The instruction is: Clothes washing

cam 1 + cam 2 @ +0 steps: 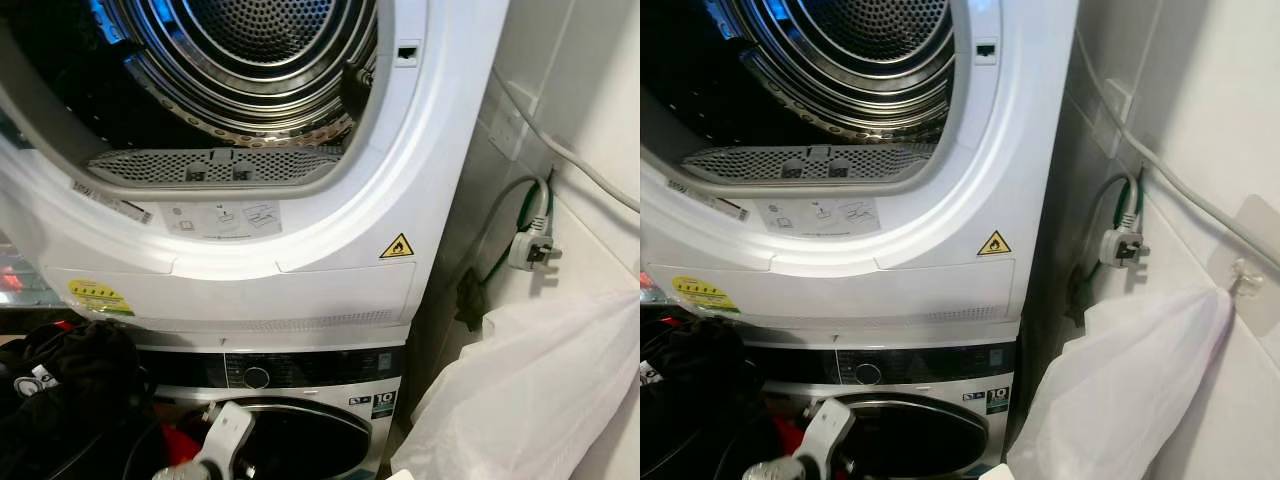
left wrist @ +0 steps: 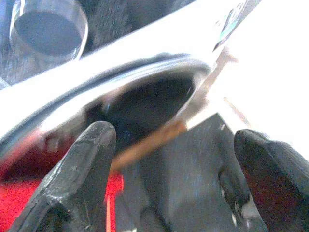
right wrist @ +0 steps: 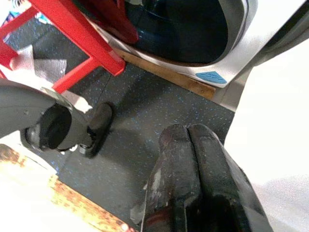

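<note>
A stacked pair of machines stands ahead: the dryer [image 1: 300,150] on top with its door open and the perforated steel drum [image 1: 250,40] bare, the lint filter [image 1: 215,165] at the lower lip of the opening; a yellow warning triangle [image 1: 397,246] sits on the white front below; under it is the washer [image 1: 300,400] with its dark control strip and round knob [image 1: 256,377].

The left gripper [image 2: 174,174] hangs low before the washer's round door [image 2: 145,101]; its jaws stand wide apart, one finger [image 2: 77,179] on each side of the wrist view, with the chrome door rim and dark glass just beyond them and a patch of red [image 2: 19,193] beside the nearer finger; in the eye views its silver arm [image 1: 225,440] rises at the foot of the washer door.

The right gripper [image 3: 193,145] points down at the dark speckled floor [image 3: 145,106]; its jaws are pressed together, holding nothing; ahead of them lie the washer's lower front and a wooden plinth [image 3: 169,77], off to one side a red frame [image 3: 82,38] and the grey left arm.

The clothes [image 1: 70,400], a dark heap with some red, lie beside the left arm, at washer height; a white bag [image 1: 1130,390] hangs from a wall hook [image 1: 1240,272] on the far side, near a loose plug [image 1: 1120,245] and cable.
</note>
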